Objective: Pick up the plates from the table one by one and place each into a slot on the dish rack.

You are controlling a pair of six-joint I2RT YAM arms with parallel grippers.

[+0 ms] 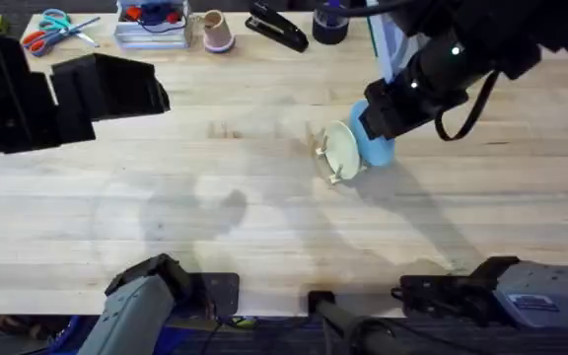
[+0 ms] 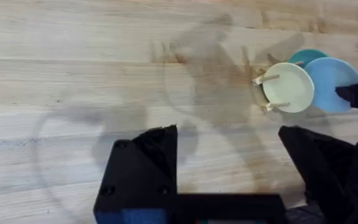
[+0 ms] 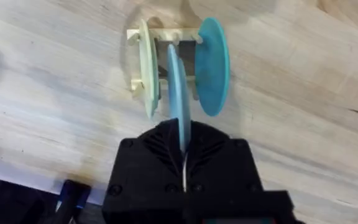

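Fingers (image 3: 185, 163) of my right gripper are pinching the light blue plate (image 3: 179, 93) by its edge — holding it upright, lowering it between cream plate (image 3: 148, 68) and teal plate (image 3: 212, 65) in the rack (image 3: 166, 36). Left gripper (image 2: 229, 155) is hanging spread, clear.

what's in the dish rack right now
Three plates on edge: cream plate, light blue plate in the middle, gripped by the right end effector, and teal plate. They cover most of the rack.

No readable text, labels, brands or numbers anywhere. A pale sticker on the right arm's base (image 1: 538, 304), near right in the overhead view, carries print too small to make out.
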